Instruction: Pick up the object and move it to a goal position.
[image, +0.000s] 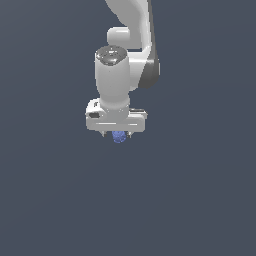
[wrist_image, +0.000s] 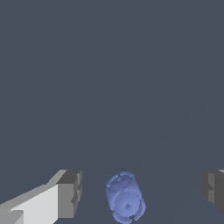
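**Tool spread wide around the blue-violet ball**

From my remote seat I saw the white arm (image: 131, 35) reach down out of the top of the exterior view, its smooth, rounded, glossy casing ending in a dark-capped wrist above a flat, boxy tool (image: 118, 134). Just under that tool, between its short tips, sat the ball (image: 118, 136), small, blue-violet and far narrower than the tool body.

In the wrist view the ball (wrist_image: 125, 197) looked bumpy and faceted, its surface broken into little patches, with a rounded outline slightly longer than wide. The tool (wrist_image: 142, 192) stood released: its grey, blocky, ridged fingers (wrist_image: 70, 193) were set well apart, one on each side of the ball, and bare gaps separated both from the ball's surface. Neither pad touched it. The finger nearer the white slab of the tool sat closer to the ball than the opposite one did.

The worktop (image: 200, 200) was a flat, uniform slate-grey with no visible edge or seam in either view. Around the ball it lay open on all sides.
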